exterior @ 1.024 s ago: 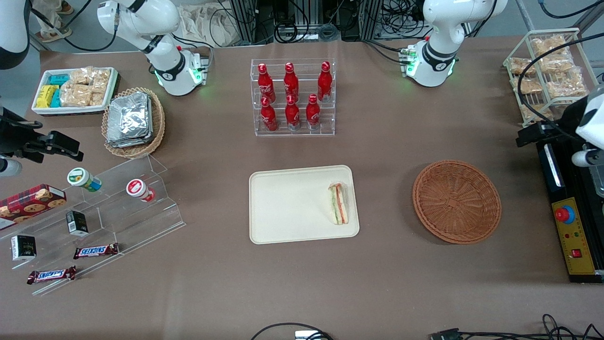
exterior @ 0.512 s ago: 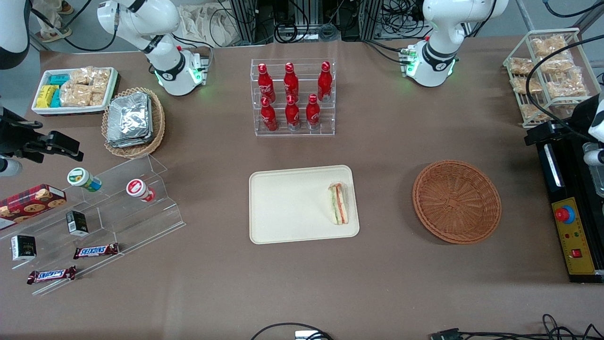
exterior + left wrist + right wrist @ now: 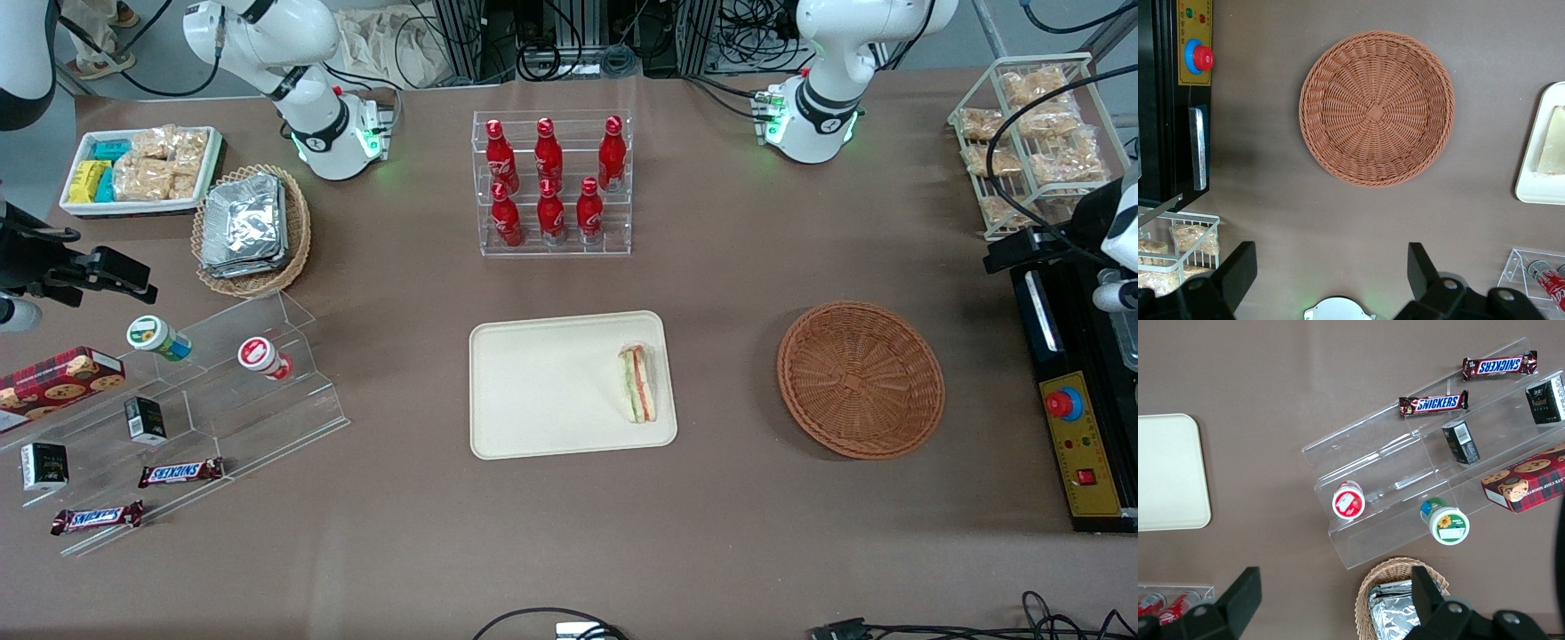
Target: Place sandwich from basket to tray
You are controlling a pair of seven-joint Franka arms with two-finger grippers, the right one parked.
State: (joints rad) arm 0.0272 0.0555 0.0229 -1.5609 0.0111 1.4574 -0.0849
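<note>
cream-beige tray [image 3: 551, 387] is seen bearing the wrapped sandwich [image 3: 638, 384] at its edge nearest the wicker basket [image 3: 860, 380]; the gripper [image 3: 1328, 277] is held spread wide, well apart from it, its fingertips in view.

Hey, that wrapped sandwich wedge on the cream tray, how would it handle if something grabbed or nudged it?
The sandwich looks soft, pale bread over layered filling, so a hard squeeze would probably crush it. Its clear wrap may be slippery. It rests by the tray rim, so a nudge might slide it. The gripper, open, sits high near the basket.
</note>
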